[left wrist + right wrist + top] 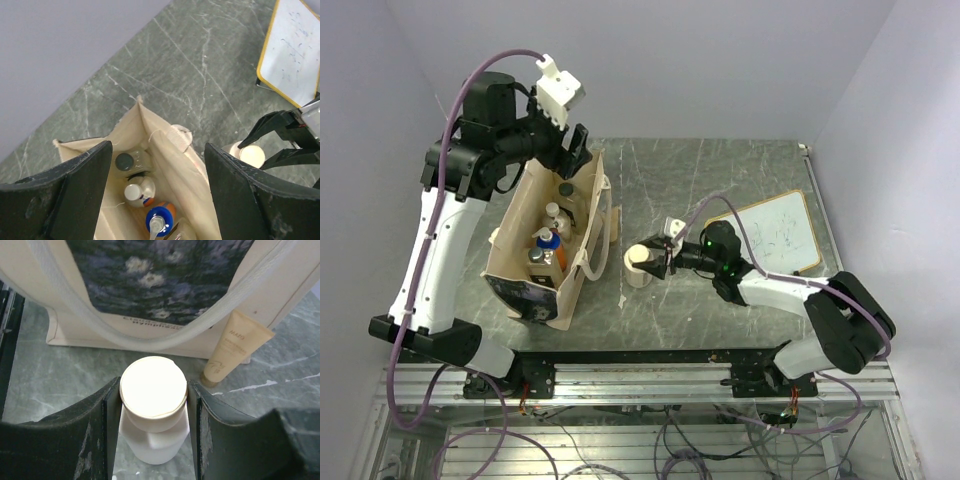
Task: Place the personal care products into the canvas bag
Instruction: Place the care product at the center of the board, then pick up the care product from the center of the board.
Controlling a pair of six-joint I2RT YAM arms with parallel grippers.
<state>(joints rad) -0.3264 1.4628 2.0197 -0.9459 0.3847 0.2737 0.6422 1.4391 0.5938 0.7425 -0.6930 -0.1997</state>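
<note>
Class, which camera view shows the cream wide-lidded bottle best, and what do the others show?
The right wrist view: the cream bottle fills the centre, lid and body clear, between the right gripper's fingers. The top external view shows it small beside the canvas bag; the left wrist view shows only its lid.

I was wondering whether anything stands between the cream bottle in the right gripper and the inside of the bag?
Yes: the bag's printed side wall and drooping strap stand right in front of the cream bottle in the right gripper. The top is open, so it probably must go over the rim.
</note>
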